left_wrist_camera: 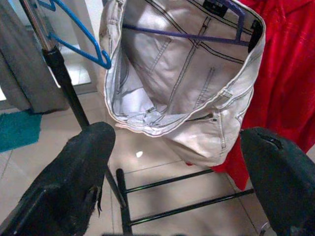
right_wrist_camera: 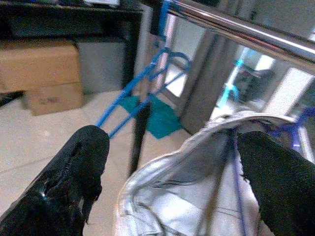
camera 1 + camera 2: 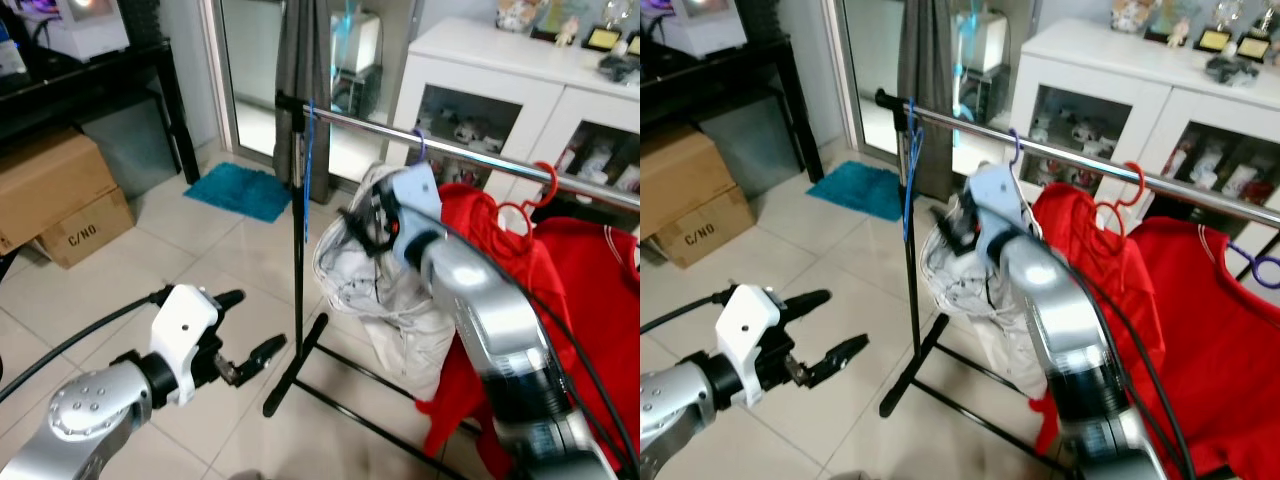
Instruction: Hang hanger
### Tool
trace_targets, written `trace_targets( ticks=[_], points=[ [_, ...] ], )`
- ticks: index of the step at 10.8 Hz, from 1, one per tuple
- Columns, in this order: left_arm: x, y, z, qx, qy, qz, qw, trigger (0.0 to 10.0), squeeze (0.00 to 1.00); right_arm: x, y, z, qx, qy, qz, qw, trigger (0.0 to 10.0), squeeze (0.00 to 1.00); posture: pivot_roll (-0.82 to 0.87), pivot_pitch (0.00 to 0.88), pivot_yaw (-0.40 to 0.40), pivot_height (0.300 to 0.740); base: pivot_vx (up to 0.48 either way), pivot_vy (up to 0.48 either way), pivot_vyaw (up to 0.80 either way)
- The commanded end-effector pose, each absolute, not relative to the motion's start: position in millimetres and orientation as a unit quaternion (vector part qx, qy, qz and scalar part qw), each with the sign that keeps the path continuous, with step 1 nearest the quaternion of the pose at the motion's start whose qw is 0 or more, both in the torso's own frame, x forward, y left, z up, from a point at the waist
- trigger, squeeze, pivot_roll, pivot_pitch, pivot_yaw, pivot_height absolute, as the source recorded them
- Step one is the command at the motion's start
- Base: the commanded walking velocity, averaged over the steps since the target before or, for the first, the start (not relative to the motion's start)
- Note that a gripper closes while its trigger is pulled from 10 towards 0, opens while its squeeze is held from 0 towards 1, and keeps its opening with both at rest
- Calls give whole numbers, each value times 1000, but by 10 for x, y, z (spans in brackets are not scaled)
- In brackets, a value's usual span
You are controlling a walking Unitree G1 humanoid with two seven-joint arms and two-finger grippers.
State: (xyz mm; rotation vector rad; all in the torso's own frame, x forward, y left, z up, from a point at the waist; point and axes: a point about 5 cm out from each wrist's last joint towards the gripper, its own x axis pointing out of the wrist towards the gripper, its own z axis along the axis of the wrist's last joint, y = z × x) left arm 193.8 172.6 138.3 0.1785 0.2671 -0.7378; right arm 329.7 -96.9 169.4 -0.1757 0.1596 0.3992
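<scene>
A chrome rail [image 3: 455,150] carries a purple hanger [image 1: 197,37] with pale grey jeans [image 3: 370,280] on it. An empty blue hanger [image 3: 908,170] dangles at the rail's left end. My right gripper [image 3: 368,222] is raised just under the rail, against the jeans' waistband. In the right wrist view it [image 2: 172,162] is open, and the waistband and purple hanger lie beside one finger. My left gripper [image 3: 252,326] is held low over the floor, left of the rack's pole [image 3: 299,250]. It is open and holds nothing.
Red garments [image 3: 580,290] on a red hanger [image 3: 540,190] fill the rail's right part. The rack's black feet [image 3: 295,365] spread over the tiled floor. Cardboard boxes [image 3: 60,195] and a black desk stand at the left, with a teal mat [image 3: 240,190] and a white cabinet [image 3: 480,70] behind.
</scene>
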Motion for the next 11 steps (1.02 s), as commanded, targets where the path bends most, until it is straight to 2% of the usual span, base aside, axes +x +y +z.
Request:
trace_targets(
  ticks=[1, 11],
  points=[
    [1970, 1706, 1407, 87, 124, -365, 919, 10000, 0, 3397, -1035, 1752, -98, 77, 169, 978, 10000, 0, 68, 0, -13, 740, 0, 0, 0],
    [1964, 1711, 1403, 87, 126, -367, 918, 10000, 0, 3710, -1123, 1754, -96, 85, 119, 985, 10000, 0, 72, 0, -15, 740, 0, 0, 0]
  ],
)
